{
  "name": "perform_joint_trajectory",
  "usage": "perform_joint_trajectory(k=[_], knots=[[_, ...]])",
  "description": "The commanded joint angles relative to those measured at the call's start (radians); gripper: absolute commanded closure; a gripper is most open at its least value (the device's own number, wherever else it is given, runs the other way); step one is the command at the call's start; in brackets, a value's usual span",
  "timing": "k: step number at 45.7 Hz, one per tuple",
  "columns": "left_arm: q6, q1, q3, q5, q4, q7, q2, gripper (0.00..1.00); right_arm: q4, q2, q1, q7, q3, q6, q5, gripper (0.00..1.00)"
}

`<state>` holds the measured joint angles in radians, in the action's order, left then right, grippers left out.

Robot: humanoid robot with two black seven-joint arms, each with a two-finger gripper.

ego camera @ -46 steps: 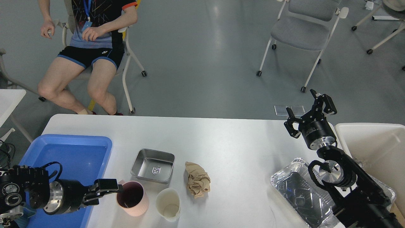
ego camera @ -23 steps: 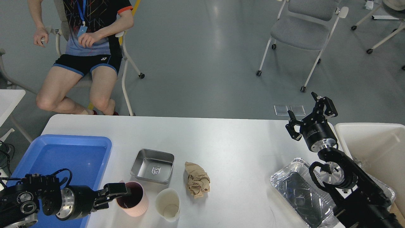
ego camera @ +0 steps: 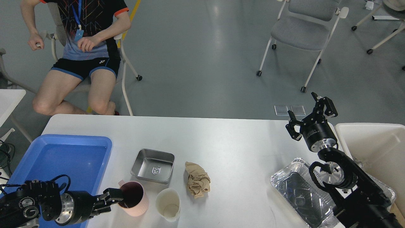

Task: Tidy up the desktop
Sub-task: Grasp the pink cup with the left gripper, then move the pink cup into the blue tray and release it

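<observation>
Meanwhile, the left gripper [ego camera: 117, 196], lower left of frame, had slid back toward the frame edge, and the pink cup [ego camera: 133, 198] barely shifted on the desktop [ego camera: 221, 142], beside the white cup [ego camera: 168, 204]. One finger sat at the cup's rim; pinching or not, I couldn't tell. Right gripper [ego camera: 311, 115] hung spread, unchanged. Probably the cup's move toward the blue tray [ego camera: 63, 152] was starting.

The left gripper [ego camera: 114, 197] has slid back toward the worktop's [ego camera: 227, 142] near-left corner and dropped lower, its tips still at the pink cup's [ego camera: 134, 198] rim. The seated person [ego camera: 76, 57] beyond the far-left corner has shifted further left.
</observation>
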<state>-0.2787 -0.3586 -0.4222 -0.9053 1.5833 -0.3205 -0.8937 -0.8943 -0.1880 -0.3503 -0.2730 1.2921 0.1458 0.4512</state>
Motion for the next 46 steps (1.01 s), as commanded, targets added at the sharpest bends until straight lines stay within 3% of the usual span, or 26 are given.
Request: perform_joint_trajectory(k=[1,5,14,27,33,39,46], knots=[[0.006,0.015,-0.001,0.0,-0.005,-0.003,0.009,0.63,0.0,0.001,0.001,0.0,-0.001,0.0,0.0,0.0],[0.004,0.017,-0.001,0.0,-0.005,-0.018,0.018,0.8,0.0,0.001,0.001,0.0,-0.001,0.0,0.0,0.0],[0.006,0.012,-0.003,0.0,-0.003,-0.034,0.025,0.99,0.0,0.001,0.001,0.0,-0.001,0.0,0.0,0.0],[-0.004,0.009,-0.006,-0.009,0.027,-0.034,0.002,1.0,0.001,0.001,0.002,0.0,-0.001,0.0,0.0,0.0],[-0.025,0.0,-0.02,-0.007,0.093,-0.04,-0.079,1.0,0.001,0.001,0.001,0.0,-0.001,0.0,0.0,0.0],[-0.121,-0.026,-0.084,0.005,0.145,-0.075,-0.23,1.0,0.001,-0.001,0.001,0.0,-0.001,0.0,0.0,0.0],[-0.353,-0.028,-0.349,0.058,0.146,-0.084,-0.393,1.0,0.012,0.001,-0.001,0.0,-0.001,0.0,0.0,0.0]])
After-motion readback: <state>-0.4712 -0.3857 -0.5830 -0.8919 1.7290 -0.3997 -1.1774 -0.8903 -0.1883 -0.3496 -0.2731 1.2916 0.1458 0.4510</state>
